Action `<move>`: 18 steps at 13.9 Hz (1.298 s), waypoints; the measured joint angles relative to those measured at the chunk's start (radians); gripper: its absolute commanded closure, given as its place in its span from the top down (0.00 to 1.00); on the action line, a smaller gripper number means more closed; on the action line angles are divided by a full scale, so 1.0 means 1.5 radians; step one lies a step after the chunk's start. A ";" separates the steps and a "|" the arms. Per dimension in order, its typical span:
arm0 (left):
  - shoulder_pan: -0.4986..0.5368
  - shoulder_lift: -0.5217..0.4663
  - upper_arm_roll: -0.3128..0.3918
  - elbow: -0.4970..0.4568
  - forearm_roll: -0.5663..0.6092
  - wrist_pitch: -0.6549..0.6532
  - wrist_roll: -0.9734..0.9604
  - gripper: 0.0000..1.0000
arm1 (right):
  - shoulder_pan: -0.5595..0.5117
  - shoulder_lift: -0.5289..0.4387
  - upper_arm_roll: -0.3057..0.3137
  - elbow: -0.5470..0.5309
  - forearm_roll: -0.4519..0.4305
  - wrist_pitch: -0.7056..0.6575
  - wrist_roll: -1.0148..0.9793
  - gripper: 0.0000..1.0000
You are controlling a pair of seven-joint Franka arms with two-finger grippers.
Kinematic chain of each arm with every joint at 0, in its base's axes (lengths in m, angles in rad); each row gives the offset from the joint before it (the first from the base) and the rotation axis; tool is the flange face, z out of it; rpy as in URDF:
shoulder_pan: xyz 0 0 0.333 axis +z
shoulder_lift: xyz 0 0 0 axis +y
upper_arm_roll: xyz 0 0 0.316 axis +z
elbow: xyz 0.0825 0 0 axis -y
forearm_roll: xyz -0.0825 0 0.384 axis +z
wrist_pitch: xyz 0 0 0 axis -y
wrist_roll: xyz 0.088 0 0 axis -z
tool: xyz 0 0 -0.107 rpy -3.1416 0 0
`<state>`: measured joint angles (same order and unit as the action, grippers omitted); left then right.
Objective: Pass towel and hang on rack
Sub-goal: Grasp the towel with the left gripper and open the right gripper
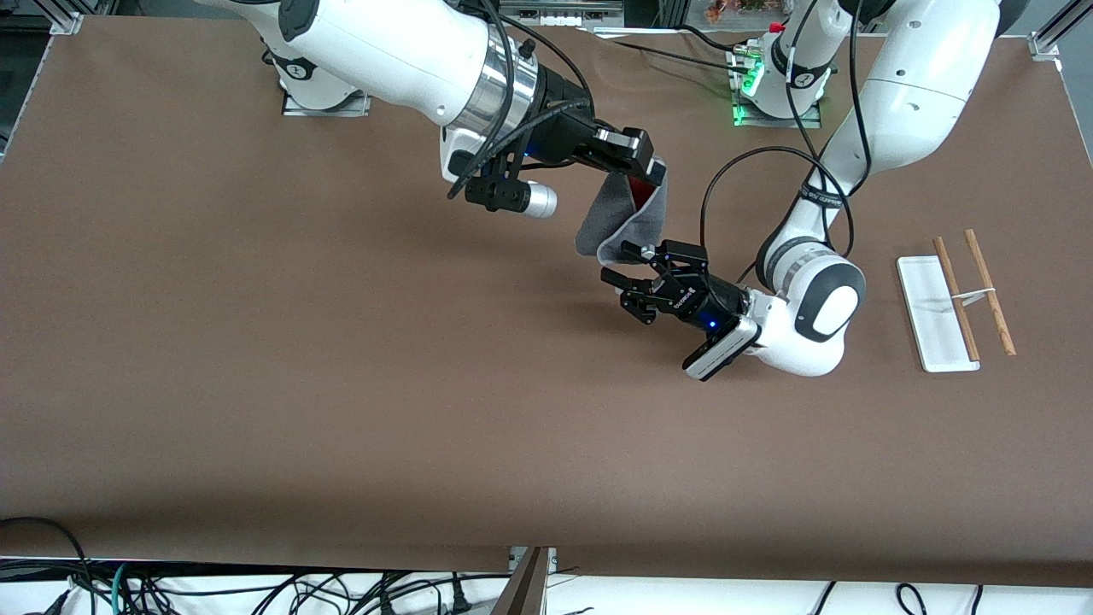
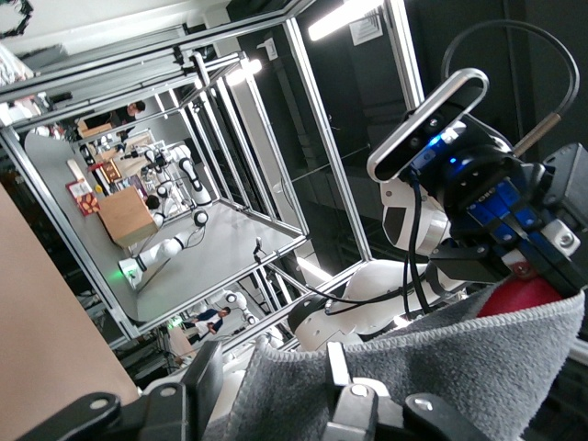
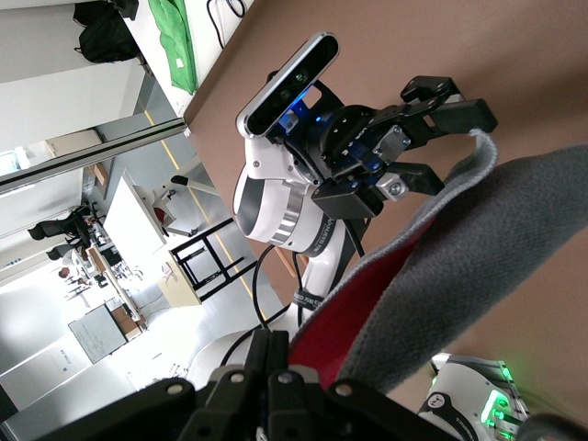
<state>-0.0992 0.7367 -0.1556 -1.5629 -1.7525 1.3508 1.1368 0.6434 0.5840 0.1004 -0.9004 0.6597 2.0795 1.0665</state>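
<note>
Your left gripper (image 1: 628,286), jaws half open around the towel (image 1: 628,224) edge, has no grip yet; right gripper (image 1: 656,173) pinches it; the rack (image 1: 955,299) waits.

1. I see the brown table (image 1: 256,384) lying bare nearer the front camera.
2. The white-based rack with wooden rods (image 1: 956,299) lies clear of the left arm's end.
3. The hanging grey-and-red towel (image 1: 628,218) obstructs mid-table.

Brown worktop (image 1: 256,384) spans front view. Tangle of black cables (image 1: 256,589) lies along worktop edge nearest front camera. Aluminium frame posts (image 2: 322,119) show in left wrist view. Green cloth (image 3: 188,41), black chair (image 3: 197,266) in room, right wrist view.
</note>
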 measured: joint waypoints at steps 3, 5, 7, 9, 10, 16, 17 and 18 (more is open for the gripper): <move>0.000 0.008 0.000 0.000 0.000 0.000 -0.044 0.52 | 0.000 0.000 0.000 0.000 0.000 0.000 0.000 0.00; 0.004 0.009 0.001 0.005 0.000 0.000 -0.083 0.52 | 0.000 0.000 0.000 0.000 0.000 0.000 0.000 0.00; 0.017 0.009 0.002 0.018 0.000 -0.013 -0.115 0.53 | 0.000 0.000 0.000 0.000 0.000 0.000 0.000 0.00; 0.022 0.010 0.004 0.018 0.001 -0.040 -0.124 0.52 | 0.000 0.000 0.000 0.000 0.000 0.000 0.000 0.00; 0.021 0.012 0.004 0.016 0.001 -0.046 -0.125 0.47 | 0.000 0.000 0.000 0.000 0.000 0.000 0.000 0.00; 0.013 0.015 0.003 0.011 0.001 -0.066 -0.132 0.00 | 0.000 0.000 0.000 0.000 0.000 0.000 0.000 0.00; 0.013 0.015 0.004 0.010 0.001 -0.067 -0.134 0.00 | 0.000 0.000 0.000 0.000 0.000 0.000 0.000 0.00; 0.013 0.015 0.004 0.010 0.001 -0.068 -0.134 0.00 | 0.000 0.000 0.000 0.000 0.000 0.000 0.000 0.00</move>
<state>-0.0794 0.7595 -0.1503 -1.5482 -1.7512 1.2485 0.9355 0.6434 0.5839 0.1002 -0.9004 0.6597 2.0795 1.0668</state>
